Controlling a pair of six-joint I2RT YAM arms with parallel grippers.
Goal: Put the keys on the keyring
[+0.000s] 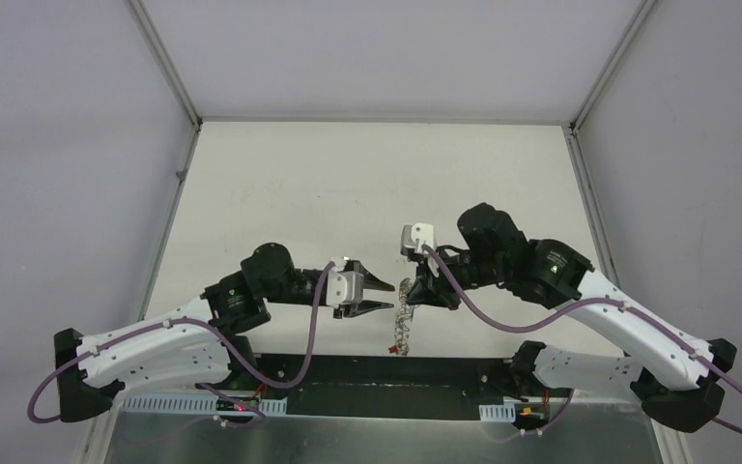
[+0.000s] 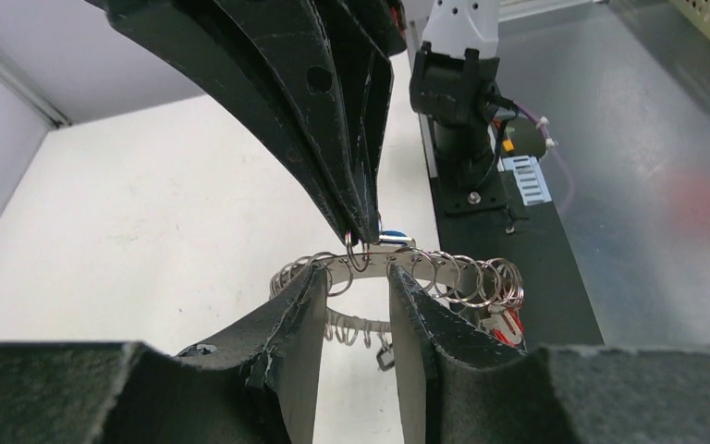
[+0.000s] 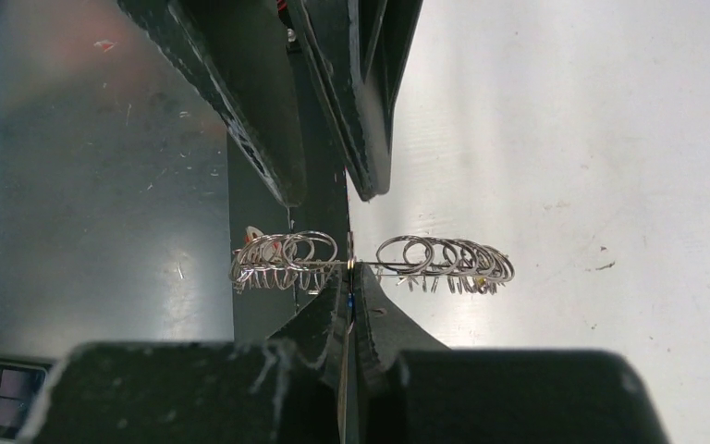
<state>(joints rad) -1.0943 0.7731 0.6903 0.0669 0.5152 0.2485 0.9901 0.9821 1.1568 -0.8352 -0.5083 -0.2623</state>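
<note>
While right end effector (image 3: 351, 274) pinches keyring (image 3: 467, 264) above table (image 1: 280, 193) so it hangs free, left end effector (image 2: 358, 279) stands spread just short of it (blue tag (image 2: 391, 238) beside pinch)

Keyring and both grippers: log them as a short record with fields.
keyring: wire loop strung with many small rings, hanging off the surface
right gripper: shut on the keyring, pinching its wire
left gripper: open, tips near the keyring, holding nothing
keys: can't tell if there are any among the rings
</note>
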